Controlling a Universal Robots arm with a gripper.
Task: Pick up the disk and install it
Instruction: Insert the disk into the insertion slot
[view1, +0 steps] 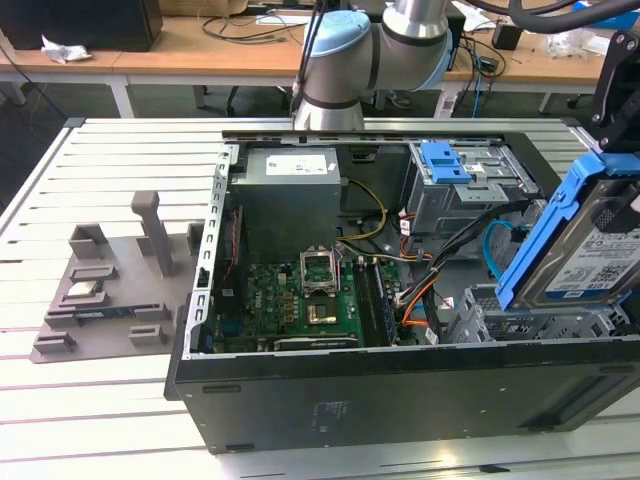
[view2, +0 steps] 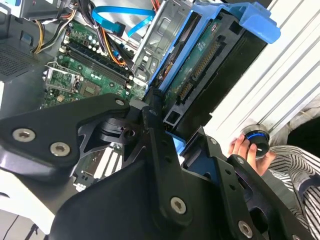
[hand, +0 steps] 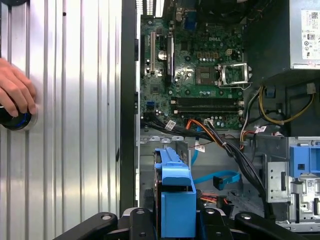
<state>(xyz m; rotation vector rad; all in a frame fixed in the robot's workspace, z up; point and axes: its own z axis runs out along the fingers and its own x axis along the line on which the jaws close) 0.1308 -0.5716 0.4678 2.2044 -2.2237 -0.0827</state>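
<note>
**While I've got the disk in hand: it's over the drive cage, but at a slant**

Since there's only the one arm on this rig, here's the short status. My gripper (hand: 176, 222) is clamped on the disk (view1: 590, 250), with a finger on either side of its blue bracket. The disk is up in the air, not seated in anything yet.

It hangs directly above the drive cage (view1: 545, 322), the bare metal bay in the corner of the open case (view1: 400, 400). In the exterior view its long axis slopes. The low end sits just over the cage's top edge, and the high end rises away from the cage toward my wrist. I can't tell whether that low corner touches the cage or just clears it. The labelled face looks outward, away from the cage. In the second wrist view I see the circuit-board side and the connector edge.

So the relation that counts, I reckon, is that angle. The disk is lined up above the cage but tipped well off the cage's flat slot.

The motherboard (hand: 200, 75) lies beyond the cage, deeper in the case. A person's hand (hand: 15, 92) rests on a round knob (hand: 15, 120) outside the case wall, well apart from the cage.
</note>
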